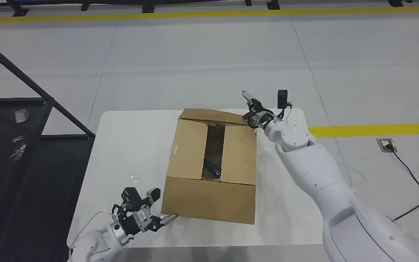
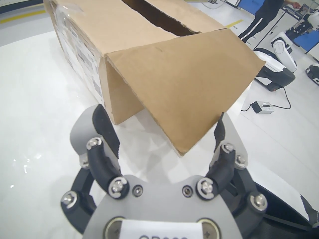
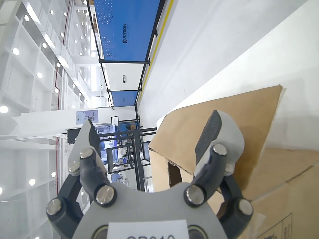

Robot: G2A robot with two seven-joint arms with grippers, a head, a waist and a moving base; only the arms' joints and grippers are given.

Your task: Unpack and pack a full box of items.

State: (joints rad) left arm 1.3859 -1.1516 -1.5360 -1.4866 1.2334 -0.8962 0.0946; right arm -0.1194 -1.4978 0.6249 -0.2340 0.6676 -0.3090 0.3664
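A brown cardboard box [image 1: 190, 157] stands in the middle of the white table [image 1: 124, 150]. Its two long top flaps lie almost flat, with a dark gap between them where something dark [image 1: 213, 171] shows inside. My left gripper [image 1: 163, 218] is open at the box's near left corner. In the left wrist view the box's [image 2: 112, 26] near end flap [image 2: 184, 80] slopes down, and its corner hangs between my left gripper's [image 2: 159, 125] spread fingers. My right gripper [image 1: 251, 107] is open at the far right corner. In the right wrist view it [image 3: 152, 130] has one finger [image 3: 209, 133] over the raised far flap [image 3: 249, 115].
A black frame with netting [image 1: 26, 131] stands to the left of the table. Bare tabletop lies left of the box and along the near edge. A power socket and cable [image 1: 386, 145] lie on the floor to the right.
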